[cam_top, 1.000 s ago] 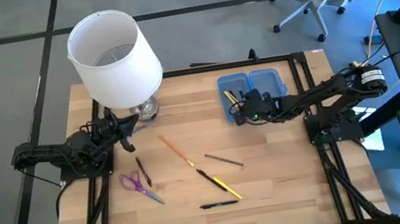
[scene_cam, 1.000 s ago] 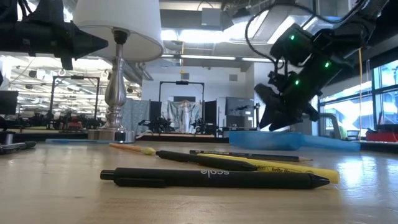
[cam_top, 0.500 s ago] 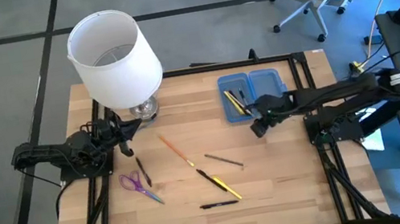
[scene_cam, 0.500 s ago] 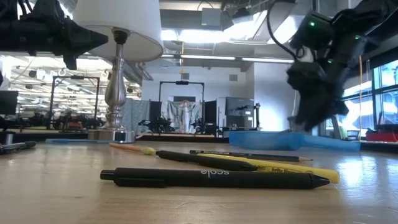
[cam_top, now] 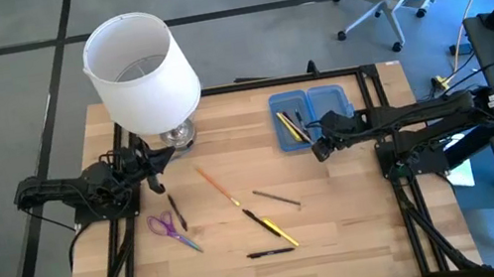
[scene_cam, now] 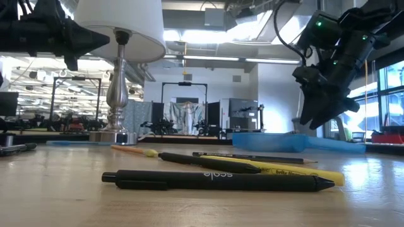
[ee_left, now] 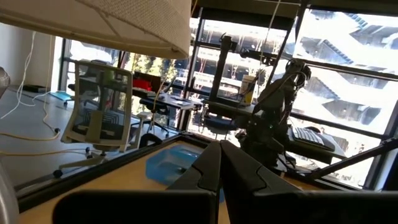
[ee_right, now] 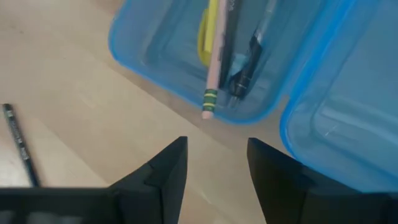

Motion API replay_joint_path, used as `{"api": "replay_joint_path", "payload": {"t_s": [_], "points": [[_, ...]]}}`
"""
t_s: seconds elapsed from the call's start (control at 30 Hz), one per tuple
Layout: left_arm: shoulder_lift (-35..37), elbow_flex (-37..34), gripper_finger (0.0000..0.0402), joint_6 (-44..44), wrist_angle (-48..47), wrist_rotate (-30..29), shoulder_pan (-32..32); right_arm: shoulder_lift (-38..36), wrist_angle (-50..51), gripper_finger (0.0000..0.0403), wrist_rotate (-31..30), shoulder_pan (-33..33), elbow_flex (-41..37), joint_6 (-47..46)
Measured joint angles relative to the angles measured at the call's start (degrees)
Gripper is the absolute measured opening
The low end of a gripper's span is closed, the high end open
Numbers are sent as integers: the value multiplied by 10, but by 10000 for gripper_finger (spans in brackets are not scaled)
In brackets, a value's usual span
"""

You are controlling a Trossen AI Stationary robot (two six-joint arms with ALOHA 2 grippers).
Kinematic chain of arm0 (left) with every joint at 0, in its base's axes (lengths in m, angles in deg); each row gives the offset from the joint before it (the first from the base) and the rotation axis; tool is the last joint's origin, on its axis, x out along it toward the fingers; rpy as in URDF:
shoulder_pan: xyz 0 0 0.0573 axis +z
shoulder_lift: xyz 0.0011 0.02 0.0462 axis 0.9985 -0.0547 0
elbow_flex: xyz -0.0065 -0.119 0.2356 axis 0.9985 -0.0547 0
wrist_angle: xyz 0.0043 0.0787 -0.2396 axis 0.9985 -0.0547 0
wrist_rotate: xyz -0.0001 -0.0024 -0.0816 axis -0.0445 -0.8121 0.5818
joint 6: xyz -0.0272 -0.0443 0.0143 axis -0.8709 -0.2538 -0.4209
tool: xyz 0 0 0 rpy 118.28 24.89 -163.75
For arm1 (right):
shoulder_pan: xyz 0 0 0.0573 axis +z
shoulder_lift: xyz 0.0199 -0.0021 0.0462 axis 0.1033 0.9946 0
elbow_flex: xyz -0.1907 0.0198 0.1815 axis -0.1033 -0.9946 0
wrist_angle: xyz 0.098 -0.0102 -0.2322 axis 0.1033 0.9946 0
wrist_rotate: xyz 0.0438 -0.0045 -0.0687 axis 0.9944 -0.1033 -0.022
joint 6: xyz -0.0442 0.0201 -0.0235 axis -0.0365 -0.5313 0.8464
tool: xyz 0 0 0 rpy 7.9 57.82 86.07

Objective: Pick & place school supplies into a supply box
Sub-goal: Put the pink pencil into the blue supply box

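The supply box [cam_top: 312, 112] lies open on the table [cam_top: 241, 220], its two blue halves side by side, well apart from the lamp [cam_top: 140, 71] across the far side of the table. In the half nearer the lamp lie a few pens and a pencil [ee_right: 212, 68], their long axes running roughly along the length of that half; the pencil's eraser end sticks out over the rim toward the middle of the table. The other half [ee_right: 348, 118] looks bare in the right wrist view.

The right gripper [cam_top: 318, 150] hovers just beside the box's near edge, over bare wood, its fingers [ee_right: 165, 171] spread apart and holding nothing.

Away from the box, toward the lamp side, the remaining supplies lie scattered. A dark pencil [cam_top: 276, 197] lies at a slant nearest the box. A black pen [cam_top: 271, 227] and a yellow highlighter point diagonally toward the front edge of the table, and an orange pencil [cam_top: 217, 186] runs on the same diagonal beyond them. A black pen [cam_top: 270, 252] lies nearly parallel to the front edge. Another black pen [cam_top: 177, 212] and the purple-handled scissors [cam_top: 172, 231] lie farthest from the box.

The left gripper [cam_top: 154, 172] waits beside the lamp's base, fingers clenched together on nothing.
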Motion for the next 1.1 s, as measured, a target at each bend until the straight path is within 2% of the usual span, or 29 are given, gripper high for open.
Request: {"api": "replay_joint_path", "payload": {"t_s": [0.13,0.5,0.83,1.1], "points": [[0,0,4,0,0,0,0,24,-18,170,23,-4,0,2],[0,0,4,0,0,0,0,98,-76,170,23,-4,0,11],[0,0,4,-2,0,0,0,106,-114,170,17,-20,0,33],[0,0,4,-21,0,1,0,106,-163,170,37,-27,0,39]]}}
